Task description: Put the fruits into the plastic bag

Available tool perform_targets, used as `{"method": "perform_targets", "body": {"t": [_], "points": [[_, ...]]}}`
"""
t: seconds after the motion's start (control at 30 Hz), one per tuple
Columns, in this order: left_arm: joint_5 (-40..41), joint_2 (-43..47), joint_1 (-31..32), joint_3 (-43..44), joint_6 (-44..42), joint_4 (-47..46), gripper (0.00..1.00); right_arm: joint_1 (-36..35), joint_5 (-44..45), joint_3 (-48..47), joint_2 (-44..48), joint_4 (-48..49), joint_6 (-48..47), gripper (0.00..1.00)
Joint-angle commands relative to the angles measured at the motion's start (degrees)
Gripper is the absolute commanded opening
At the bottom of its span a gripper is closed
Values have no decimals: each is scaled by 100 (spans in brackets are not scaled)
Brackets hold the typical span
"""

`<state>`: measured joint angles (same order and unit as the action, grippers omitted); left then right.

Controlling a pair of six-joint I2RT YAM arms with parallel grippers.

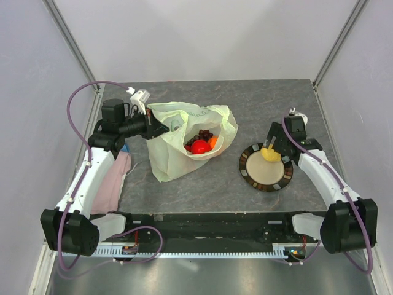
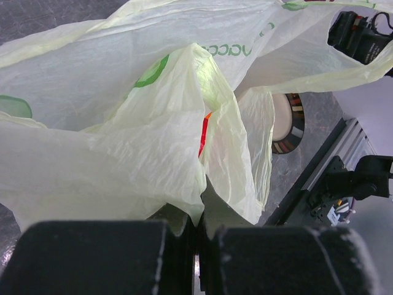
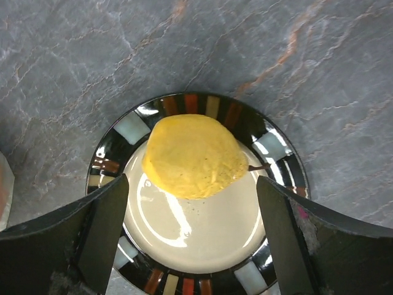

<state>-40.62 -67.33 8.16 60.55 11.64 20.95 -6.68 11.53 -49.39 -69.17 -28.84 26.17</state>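
Note:
The pale yellow-green plastic bag (image 1: 166, 160) lies left of centre with its mouth open to the right. Inside it I see a red apple (image 1: 199, 147), dark grapes (image 1: 204, 134) and an orange (image 1: 213, 142). My left gripper (image 1: 156, 127) is shut on the bag's upper edge; in the left wrist view the film (image 2: 123, 141) is pinched between its jaws (image 2: 199, 224). A yellow pear (image 1: 271, 153) (image 3: 193, 157) rests on the dark-rimmed beige plate (image 1: 245, 169) (image 3: 132, 126). My right gripper (image 1: 269, 147) (image 3: 191, 184) hangs open just above it, one finger (image 3: 107, 233) on each side, not touching.
A pink cloth (image 1: 113, 178) lies under the left arm at the table's left edge. The plate (image 2: 288, 123) sits just right of the bag. Grey walls close in the back and sides, and a black rail (image 1: 209, 224) runs along the front.

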Motion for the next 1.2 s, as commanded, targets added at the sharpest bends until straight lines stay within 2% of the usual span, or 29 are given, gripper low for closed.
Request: {"method": "perform_targets", "body": {"t": [0.0,0.4,0.73,0.83,0.87,0.97,1.17], "points": [[-104,71,-8,53,137,-117,1,-114,331,34,-149,273,2,94],[-86,71,-8,44,128,-109,2,-387,622,34,-1037,581,54,97],[-78,36,-8,44,128,-109,2,-440,684,140,-1512,722,134,94],[-86,36,1,44,137,-109,1,-440,693,149,-1547,740,151,86],[-86,27,1,44,137,-100,2,-448,693,149,-1547,739,151,78],[-86,18,-8,44,137,-109,2,-440,693,140,-1495,722,116,67],[-95,27,1,44,146,-100,2,-457,728,157,-1162,652,107,54]]}}
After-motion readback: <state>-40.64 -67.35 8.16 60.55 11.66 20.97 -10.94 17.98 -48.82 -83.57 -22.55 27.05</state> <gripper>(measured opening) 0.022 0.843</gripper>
